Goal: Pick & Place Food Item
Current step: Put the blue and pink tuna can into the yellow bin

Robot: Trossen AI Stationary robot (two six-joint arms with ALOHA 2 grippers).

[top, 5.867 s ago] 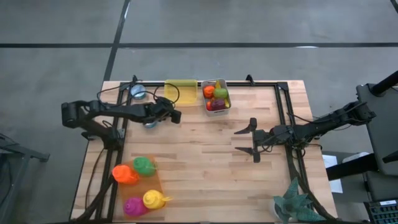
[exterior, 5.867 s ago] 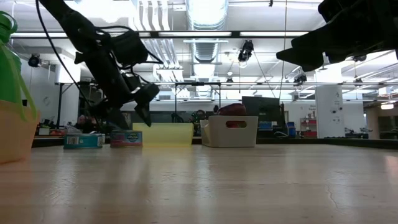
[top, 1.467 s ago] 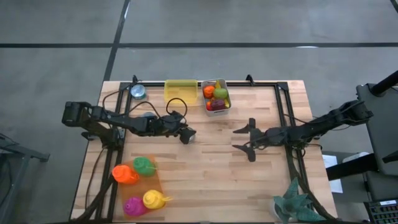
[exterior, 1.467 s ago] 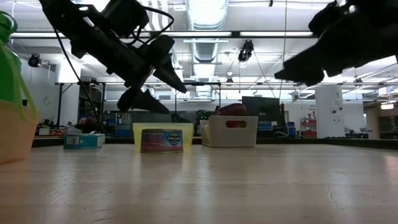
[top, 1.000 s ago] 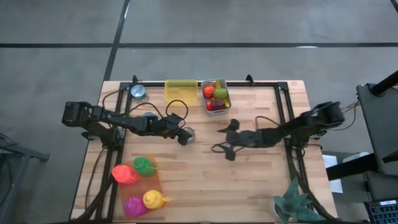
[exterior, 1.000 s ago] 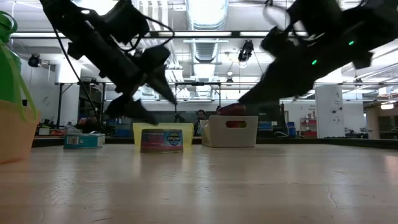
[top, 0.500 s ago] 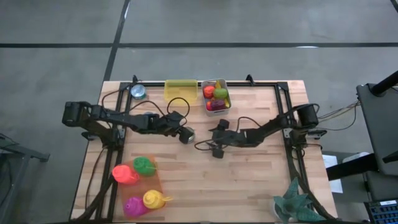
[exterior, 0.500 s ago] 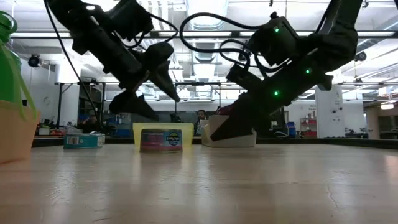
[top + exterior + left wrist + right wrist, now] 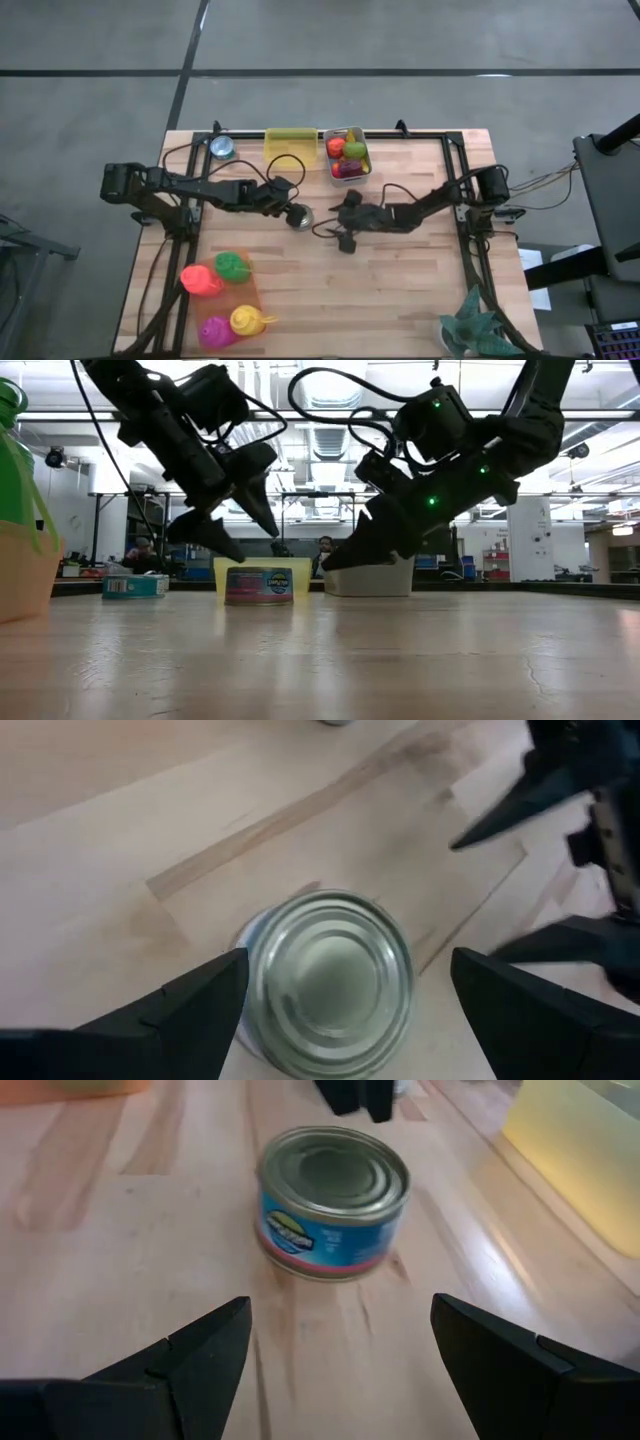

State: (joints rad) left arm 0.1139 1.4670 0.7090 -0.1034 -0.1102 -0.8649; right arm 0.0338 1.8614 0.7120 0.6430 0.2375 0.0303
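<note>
A small round tin can (image 9: 334, 1202) stands upright on the wooden surface (image 9: 400, 290); its label is blue above, pink below; its ridged silver lid faces up, unopened.

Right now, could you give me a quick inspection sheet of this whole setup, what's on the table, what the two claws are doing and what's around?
Surface: wooden table, bare in the middle.
Job's things: tin can upright on the table, untouched; yellow bin and white basket of toy fruit at the far edge.
Clutter: second can by the far left corner; four coloured bottles near the left front; green plant at the right front.
Grippers: left gripper open above the tin can; right gripper open, close beside it.
Cables: black cable looping off the left arm.
Surroundings: grey floor; a person seated beyond the table.
</note>
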